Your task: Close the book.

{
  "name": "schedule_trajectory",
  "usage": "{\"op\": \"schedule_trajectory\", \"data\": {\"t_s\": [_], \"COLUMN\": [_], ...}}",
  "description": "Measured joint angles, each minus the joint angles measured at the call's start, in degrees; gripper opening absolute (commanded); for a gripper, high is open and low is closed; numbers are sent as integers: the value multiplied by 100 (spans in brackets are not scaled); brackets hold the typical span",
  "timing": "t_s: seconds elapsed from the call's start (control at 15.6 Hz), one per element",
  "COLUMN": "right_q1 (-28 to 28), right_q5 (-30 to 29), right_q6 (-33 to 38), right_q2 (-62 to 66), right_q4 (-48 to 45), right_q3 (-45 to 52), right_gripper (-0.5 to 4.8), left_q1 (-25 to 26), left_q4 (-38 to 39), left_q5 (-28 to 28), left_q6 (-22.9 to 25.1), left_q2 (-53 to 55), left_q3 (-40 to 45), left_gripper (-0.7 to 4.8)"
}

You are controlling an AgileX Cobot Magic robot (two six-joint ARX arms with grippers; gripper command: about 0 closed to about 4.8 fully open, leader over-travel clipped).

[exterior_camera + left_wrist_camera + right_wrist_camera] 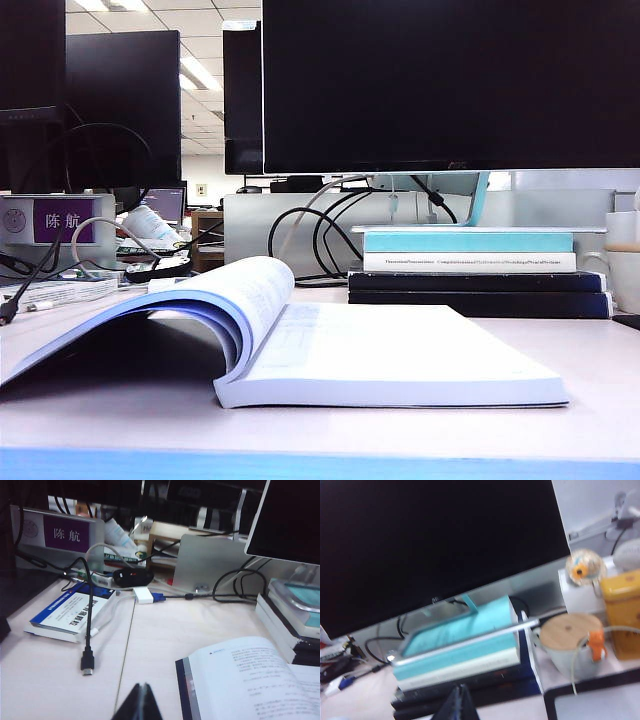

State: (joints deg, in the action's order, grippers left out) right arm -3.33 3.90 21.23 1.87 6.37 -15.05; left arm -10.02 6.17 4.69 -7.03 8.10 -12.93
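Note:
The book (pixel 400 350) lies open on the pale table, its right half flat with white printed pages up and its left pages arching over in a curve (pixel 240 290). In the left wrist view the book (pixel 250 680) shows a dark cover edge beside its text page. My left gripper (pixel 142 684) is shut and empty, hovering over bare table just beside that edge. My right gripper (pixel 458 685) is also shut and empty, pointing at the stack of books behind. Neither gripper shows in the exterior view, and the book is out of the right wrist view.
A stack of a teal-and-white book on dark navy books (pixel 470 262) (pixel 465 650) stands behind the open book under a large monitor (pixel 450 80). Cables, a black plug (pixel 87 664) and a small blue-white book (pixel 70 612) lie at the left. A lidded mug (pixel 570 640) and yellow tin (pixel 622 610) stand at the right.

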Motion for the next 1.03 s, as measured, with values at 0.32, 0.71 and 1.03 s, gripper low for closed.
{"op": "schedule_trajectory", "data": {"t_s": [0.32,0.71,1.03], "right_q1": [0,-7,-516], "right_q5": [-1008,-3237,-3668], "right_q6": [-715,-1749,-1792], "right_q2": [1884,3781,4588], "right_q4": [179,1237,1241], "right_q3": [-1340,-2037,-2149], "right_gripper": [-3,-2,-2], "left_q1": [-4,-2,-116], "left_q4": [31,715,1040], "left_q5": [-850,-2059,-2811], "left_q6": [481,109,-343], "left_q2": [2177,2629,2767], "left_q3": [-1770,-1766,-1766], "left_gripper": [-5,-1,166]}}
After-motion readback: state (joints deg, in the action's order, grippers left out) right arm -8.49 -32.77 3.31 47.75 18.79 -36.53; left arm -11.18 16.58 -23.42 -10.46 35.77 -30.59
